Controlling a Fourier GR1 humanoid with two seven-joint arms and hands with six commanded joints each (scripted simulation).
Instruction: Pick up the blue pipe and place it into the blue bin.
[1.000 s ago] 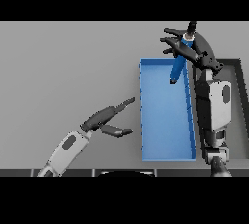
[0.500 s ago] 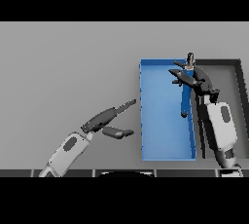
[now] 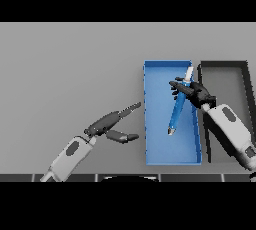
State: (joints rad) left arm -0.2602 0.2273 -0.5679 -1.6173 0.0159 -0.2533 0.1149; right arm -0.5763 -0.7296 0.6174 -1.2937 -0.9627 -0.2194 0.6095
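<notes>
The blue pipe (image 3: pixel 177 110) is held slanted over the blue bin (image 3: pixel 160 155), its pale upper end near the bin's right wall and its lower end toward the bin's middle. My right hand (image 3: pixel 196 92) holds the pipe's upper part at the bin's right wall. Its fingers point left, curled round the pipe. My left hand (image 3: pixel 106 123) is over the table left of the bin, open, with its fingers pointing at the bin's left wall.
A dark grey bin (image 3: pixel 223 66) stands directly right of the blue bin, and my right forearm crosses its front part. Grey table stretches to the left and the back.
My right hand has come down and toward me with the pipe. The pipe went from hanging steeply in the hand to slanting in it over the blue bin, and the fingers still hold it. The left hand barely moved.
</notes>
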